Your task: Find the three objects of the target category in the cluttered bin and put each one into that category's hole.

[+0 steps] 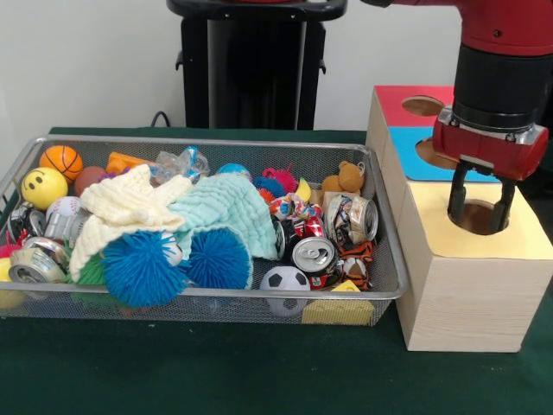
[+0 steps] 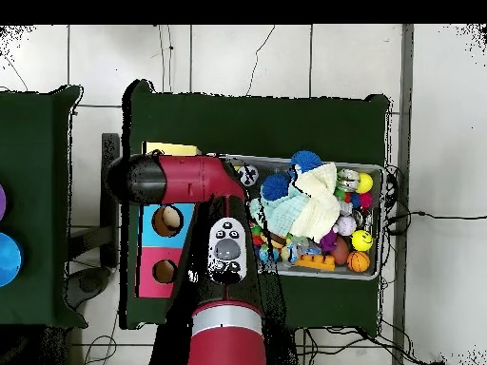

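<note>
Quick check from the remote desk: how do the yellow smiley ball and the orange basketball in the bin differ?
The smiley ball is yellow with a black face; the basketball is orange with dark seam lines. The smiley ball looks larger and lies nearer the front camera; the basketball sits behind it, by the bin's far rim. Both are round and lie at the same end.

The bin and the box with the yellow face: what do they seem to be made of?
The bin looks like silver wire mesh with a thicker, shiny metal rim; objects show through its walls. The box looks like pale unpainted wood, as faint grain lines run across its side; its yellow top looks matte, perhaps painted or paper.
</note>
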Controlling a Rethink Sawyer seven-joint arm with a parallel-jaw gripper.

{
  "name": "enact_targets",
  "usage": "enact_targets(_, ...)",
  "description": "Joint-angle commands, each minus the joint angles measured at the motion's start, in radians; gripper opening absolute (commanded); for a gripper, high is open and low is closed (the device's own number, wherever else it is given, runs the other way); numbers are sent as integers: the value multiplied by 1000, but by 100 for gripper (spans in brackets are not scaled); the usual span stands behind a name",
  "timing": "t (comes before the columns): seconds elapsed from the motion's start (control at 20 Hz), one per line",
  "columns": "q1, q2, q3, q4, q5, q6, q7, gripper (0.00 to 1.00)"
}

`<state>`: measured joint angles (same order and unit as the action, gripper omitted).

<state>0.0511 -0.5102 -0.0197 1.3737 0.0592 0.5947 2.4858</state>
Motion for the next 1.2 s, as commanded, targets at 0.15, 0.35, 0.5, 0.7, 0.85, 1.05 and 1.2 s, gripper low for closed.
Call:
enact_targets(0.15,-29,-41,-6,15,-23,13,47,0)
enact_targets(0.35,-20,-34,-17,9,-25,-1,61,0)
enact_targets(0.5,-29,-23,-7,11,-25,-29,57,0)
enact_targets(0.7,-35,-26,0,17,-24,-33,53,0)
enact_targets(0.85,-36,-41,5,29,-19,-33,54,0)
enact_targets(1.05,-35,-77,3,56,-16,-29,57,0)
enact_targets(1.2,-53,-94,0,63,-29,-18,27,0)
